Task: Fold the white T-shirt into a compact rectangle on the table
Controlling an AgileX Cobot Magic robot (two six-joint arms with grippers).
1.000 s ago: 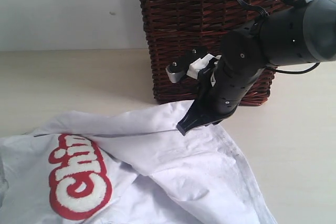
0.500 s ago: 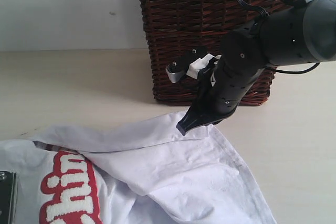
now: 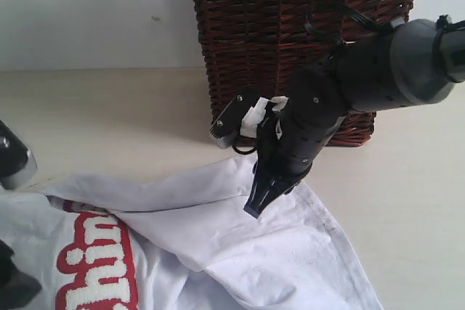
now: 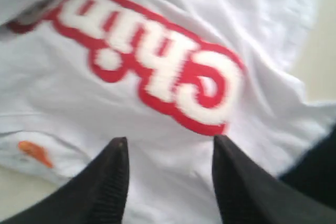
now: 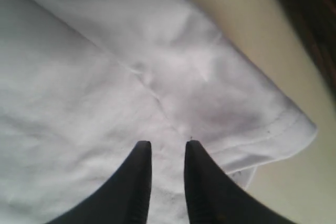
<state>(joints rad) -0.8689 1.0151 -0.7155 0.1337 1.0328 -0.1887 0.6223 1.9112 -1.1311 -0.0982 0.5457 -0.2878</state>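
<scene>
Vs 1 s ago, the R pincer (image 3: pixel 252 210) has swung down: its tip was up at the tee's raised fold near mid-frame and now points steeply down, lower, onto the cloth just right of centre. The R arm's body has also rolled, so more grey casing shows at upper right. The L arm (image 3: pixel 10 161) was absent 1 s ago and now pokes in at the left edge, w/ a dark part at the bottom-left corner too. The tee (image 3: pixel 218 241) has slid left and down: the lettering (image 3: pixel 98 266) sat fully in frame before and is now cut by the bottom edge, lower left. The tee lies rumpled on the table (image 3: pixel 109 114) across the lower half of the frame, in front of the basket (image 3: pixel 240 34) and clear of it. The R pincer tip is on or just over a flat panel, near a hemmed edge (image 5: pixel 283 129). Its fingers (image 5: pixel 139 182) are only narrowly parted and I see nothing clamped between them. The L pincer (image 4: pixel 168 142) is spread wide, released, hovering over the chest print, w/ the orange tag (image 4: pixel 34 153) beside one finger. Text: white fuzzy letters w/ red outline. The exterior view reads "hin"; the L wrist view reads "Chin", then it runs under a fold. The tag is too blurred to read.
</scene>
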